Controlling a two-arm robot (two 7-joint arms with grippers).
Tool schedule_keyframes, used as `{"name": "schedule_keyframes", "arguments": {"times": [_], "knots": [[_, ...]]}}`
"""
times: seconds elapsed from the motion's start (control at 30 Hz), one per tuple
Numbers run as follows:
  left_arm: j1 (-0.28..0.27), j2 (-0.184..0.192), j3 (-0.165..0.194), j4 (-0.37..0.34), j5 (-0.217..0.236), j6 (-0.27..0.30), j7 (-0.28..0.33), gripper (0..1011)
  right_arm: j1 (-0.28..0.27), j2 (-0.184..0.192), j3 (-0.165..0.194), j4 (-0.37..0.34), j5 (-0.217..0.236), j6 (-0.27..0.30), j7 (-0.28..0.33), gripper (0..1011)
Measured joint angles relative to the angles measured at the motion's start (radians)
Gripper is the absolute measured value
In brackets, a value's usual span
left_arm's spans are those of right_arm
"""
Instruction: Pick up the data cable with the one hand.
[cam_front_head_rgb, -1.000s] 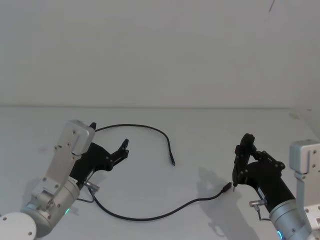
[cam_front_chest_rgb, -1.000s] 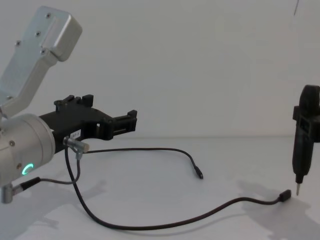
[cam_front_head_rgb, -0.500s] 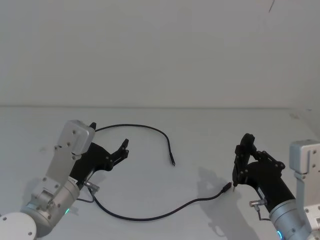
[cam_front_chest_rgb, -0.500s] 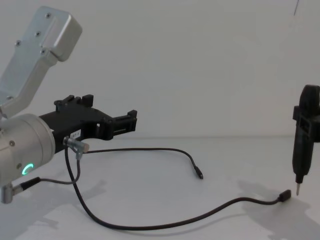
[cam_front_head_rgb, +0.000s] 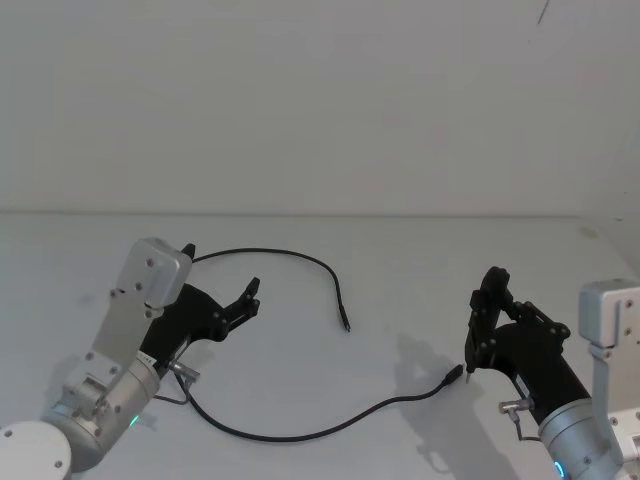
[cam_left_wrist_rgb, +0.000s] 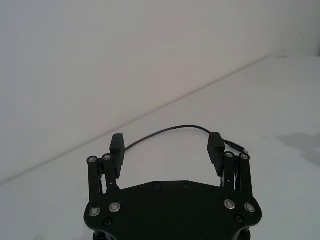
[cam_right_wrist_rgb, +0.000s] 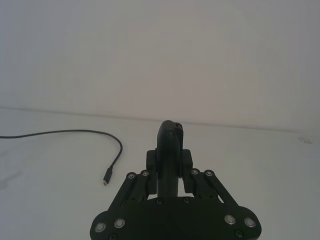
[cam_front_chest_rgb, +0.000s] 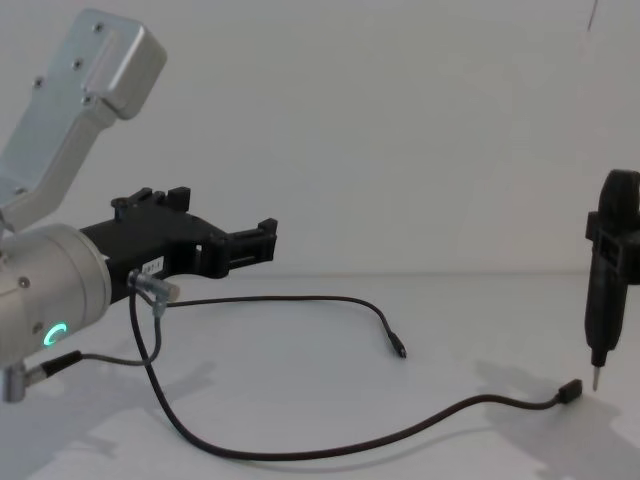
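Near loop of the black cable (cam_front_chest_rgb: 300, 297) sweeps across the tabletop (cam_front_head_rgb: 400, 280) toward the right tool (cam_right_wrist_rgb: 169, 161), which is pinching a black probe (cam_front_chest_rgb: 605, 270) just beside 1 plug. Left tool (cam_left_wrist_rgb: 166, 147) hovers spread wide over the cable's bend, with the far arc lying crosswise just past its fingertips. Beyond that, the 2nd plug lies loose. The stretch beneath the left tool is hidden.

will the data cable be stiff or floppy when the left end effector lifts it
Probably floppy: the data cable is thin and lies in loose curves, so its ends would likely droop. Likely light, being slim. It might slip from the open left end effector; the right end effector, gripping a pointed tool, sits nearby.
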Motion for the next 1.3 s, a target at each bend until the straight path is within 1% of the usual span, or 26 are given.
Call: {"name": "schedule_keyframes", "arguments": {"times": [0.17, 0.27, 0.37, 0.4, 0.6, 0.63, 0.7, 0.8, 0.83, 0.9, 1.0, 1.03, 1.13, 1.23, 1.3], "knots": [[-0.009, 0.011, 0.002, -0.008, -0.011, 0.012, -0.035, 1001, 0.0, 0.0, 0.0, 0.0, 0.0, 0.0, 0.0, 279], [-0.019, 0.023, 0.004, -0.018, -0.026, 0.029, -0.074, 1001, 0.0, 0.0, 0.0, 0.0, 0.0, 0.0, 0.0, 279], [-0.026, 0.03, 0.006, -0.024, -0.035, 0.041, -0.1, 1001, 0.0, 0.0, 0.0, 0.0, 0.0, 0.0, 0.0, 279], [-0.031, 0.035, 0.008, -0.028, -0.043, 0.052, -0.12, 1001, 0.0, 0.0, 0.0, 0.0, 0.0, 0.0, 0.0, 279], [-0.053, 0.051, 0.015, -0.044, -0.07, 0.093, -0.186, 1001, 0.0, 0.0, 0.0, 0.0, 0.0, 0.0, 0.0, 279], [-0.062, 0.056, 0.018, -0.049, -0.08, 0.109, -0.209, 1001, 0.0, 0.0, 0.0, 0.0, 0.0, 0.0, 0.0, 279], [-0.07, 0.059, 0.021, -0.053, -0.088, 0.124, -0.23, 1001, 0.0, 0.0, 0.0, 0.0, 0.0, 0.0, 0.0, 279], [-0.09, 0.067, 0.03, -0.059, -0.105, 0.161, -0.275, 1001, 0.0, 0.0, 0.0, 0.0, 0.0, 0.0, 0.0, 279], [-0.1, 0.07, 0.035, -0.061, -0.115, 0.182, -0.299, 1001, 0.0, 0.0, 0.0, 0.0, 0.0, 0.0, 0.0, 279], [-0.119, 0.075, 0.044, -0.063, -0.128, 0.213, -0.33, 1001, 0.0, 0.0, 0.0, 0.0, 0.0, 0.0, 0.0, 279], [-0.137, 0.078, 0.054, -0.063, -0.141, 0.247, -0.362, 1001, 0.0, 0.0, 0.0, 0.0, 0.0, 0.0, 0.0, 279], [-0.151, 0.08, 0.062, -0.063, -0.15, 0.272, -0.382, 1001, 0.0, 0.0, 0.0, 0.0, 0.0, 0.0, 0.0, 279], [-0.17, 0.08, 0.074, -0.061, -0.16, 0.301, -0.408, 1001, 0.0, 0.0, 0.0, 0.0, 0.0, 0.0, 0.0, 279], [-0.205, 0.079, 0.098, -0.048, -0.176, 0.364, -0.452, 1001, 0.0, 0.0, 0.0, 0.0, 0.0, 0.0, 0.0, 279], [-0.218, 0.077, 0.108, -0.041, -0.181, 0.386, -0.466, 1001, 0.0, 0.0, 0.0, 0.0, 0.0, 0.0, 0.0, 279]]}}
